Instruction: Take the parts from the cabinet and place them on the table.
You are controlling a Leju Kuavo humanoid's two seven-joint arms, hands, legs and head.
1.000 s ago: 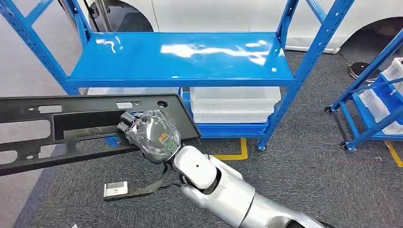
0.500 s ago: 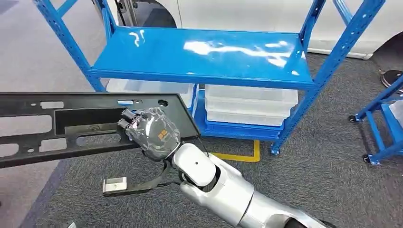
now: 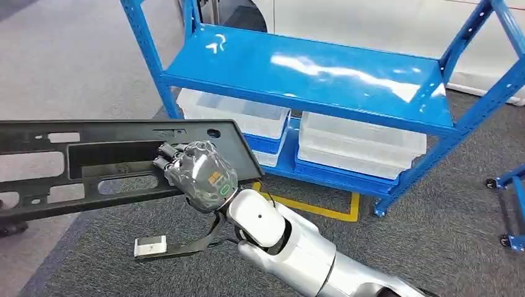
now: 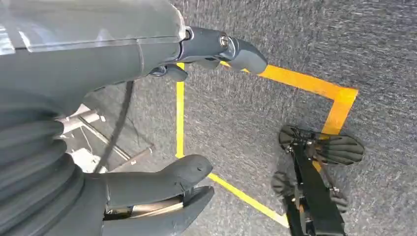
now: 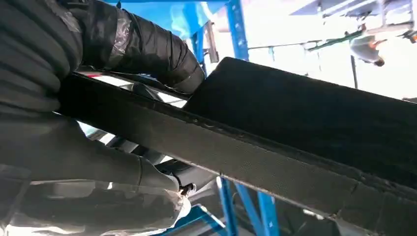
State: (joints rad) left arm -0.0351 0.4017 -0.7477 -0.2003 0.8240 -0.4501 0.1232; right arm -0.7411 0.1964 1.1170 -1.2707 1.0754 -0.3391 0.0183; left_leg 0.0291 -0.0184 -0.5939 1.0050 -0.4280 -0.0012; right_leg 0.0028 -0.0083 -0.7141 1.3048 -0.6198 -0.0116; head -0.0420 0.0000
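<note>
A long black plastic part with several cut-out slots is held level in front of me, stretching to the picture's left edge in the head view. My right hand grips it near its right end, fingers hooked through a slot. In the right wrist view the part crosses the picture and my right hand is wrapped around its edge. The blue cabinet stands ahead with a bare upper shelf. My left hand hangs over the carpet with fingers apart and nothing in it.
Clear plastic bins sit on the cabinet's lower shelf. Yellow floor tape marks the dark carpet in front of it. A small grey block on a strap hangs below my right wrist. A black wheeled base stands near the tape.
The whole picture has shifted: the camera turned left, so the cabinet now sits further right and tilted. My right hand keeps the same hold on the black part.
</note>
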